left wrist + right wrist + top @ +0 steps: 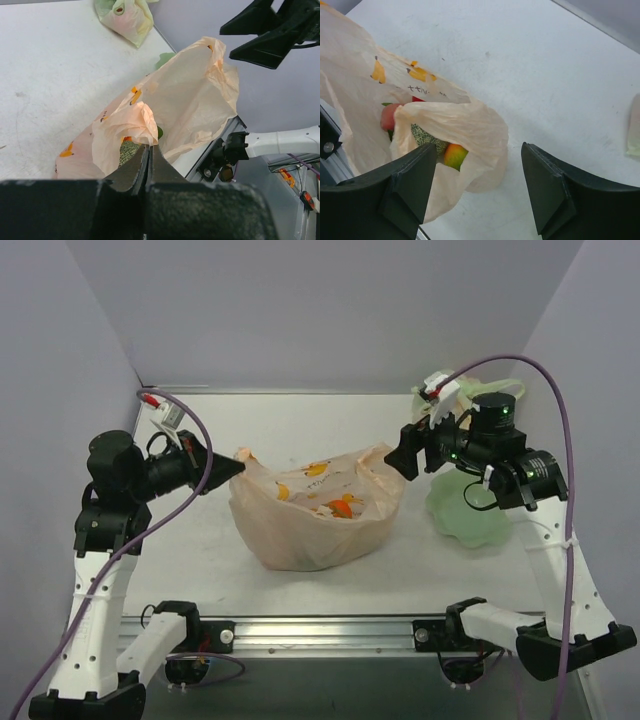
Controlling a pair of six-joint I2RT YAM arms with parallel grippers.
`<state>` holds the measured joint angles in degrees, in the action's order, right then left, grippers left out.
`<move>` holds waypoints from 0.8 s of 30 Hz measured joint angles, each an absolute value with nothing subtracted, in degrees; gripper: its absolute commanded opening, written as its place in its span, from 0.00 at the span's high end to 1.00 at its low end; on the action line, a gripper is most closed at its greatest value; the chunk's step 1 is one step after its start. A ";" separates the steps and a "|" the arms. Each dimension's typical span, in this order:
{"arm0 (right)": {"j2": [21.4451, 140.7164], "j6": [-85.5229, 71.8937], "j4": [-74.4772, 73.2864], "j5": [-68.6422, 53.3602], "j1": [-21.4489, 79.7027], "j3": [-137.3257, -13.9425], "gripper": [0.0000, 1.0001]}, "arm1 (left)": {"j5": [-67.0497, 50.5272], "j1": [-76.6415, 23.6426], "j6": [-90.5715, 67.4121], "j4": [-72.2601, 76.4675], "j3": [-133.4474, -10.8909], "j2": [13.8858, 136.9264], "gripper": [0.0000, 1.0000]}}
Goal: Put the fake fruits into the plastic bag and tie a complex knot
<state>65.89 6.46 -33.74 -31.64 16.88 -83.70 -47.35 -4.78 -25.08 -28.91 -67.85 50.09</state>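
The peach plastic bag (315, 510) with banana prints lies in the middle of the table, its mouth loose and no knot in it. My left gripper (238, 466) is shut on the bag's left handle film, seen pinched at the jaws in the left wrist view (149, 145). My right gripper (392, 460) is open and empty, hovering over the bag's right handle (455, 125). Fake fruits sit inside the bag: a dark green bumpy piece (427, 137), an orange-green piece (455, 155) and a red piece (390, 117). The bumpy piece also shows in the left wrist view (127, 150).
A pale green bag (465, 400) with green handles sits at the back right, also in the left wrist view (125, 15). A light green film sheet (470, 515) lies under my right arm. Grey walls close the left, back and right sides.
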 measured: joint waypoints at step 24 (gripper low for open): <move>72.88 15.14 -39.99 -22.90 34.00 -86.61 0.50 | -45.43 -5.65 -23.70 -28.93 -70.85 52.66 1.00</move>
